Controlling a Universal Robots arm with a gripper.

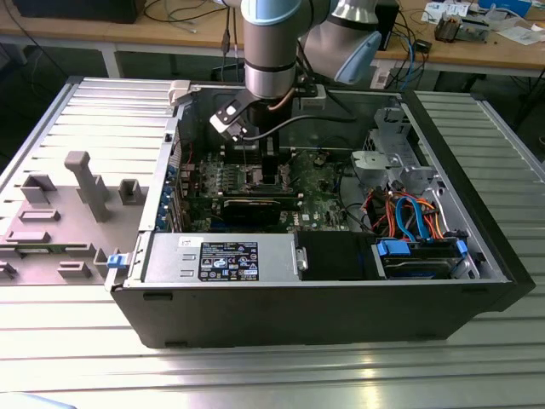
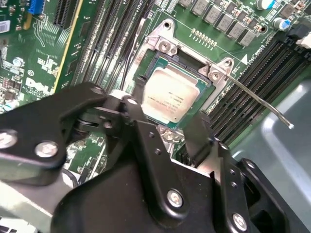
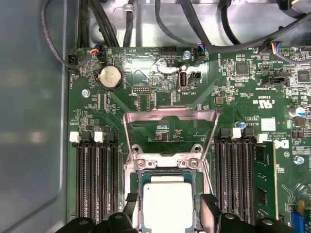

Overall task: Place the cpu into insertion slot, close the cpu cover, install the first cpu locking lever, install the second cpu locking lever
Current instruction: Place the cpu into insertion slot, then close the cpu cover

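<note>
The cpu (image 3: 167, 204) is lying flat inside the insertion slot (image 3: 165, 162). The pincer (image 3: 167, 218) is hanging over it with its fingers (image 2: 197, 133) standing wide, one on each side of the chip. I cannot tell whether either finger is touching the chip's edge.

The cpu cover (image 3: 170, 113) is standing open just beyond the insertion slot. A thin locking lever (image 2: 257, 99) is sticking out unlatched beside the slot, over the memory slots (image 3: 97, 179).

In my judgement, a finger brushing the chip would be dragging it askew in the insertion slot and risking the contacts beneath it. A careless sideways move would be catching the raised lever or the open cover.

The insertion slot is sitting deep in an open computer case (image 1: 341, 298), which is resting on a ribbed metal table (image 1: 477, 366). Grey holders (image 1: 85, 183) are standing well apart from the slot, outside the case. A wooden table (image 1: 170, 34) strewn with cables is running farther off behind it.
</note>
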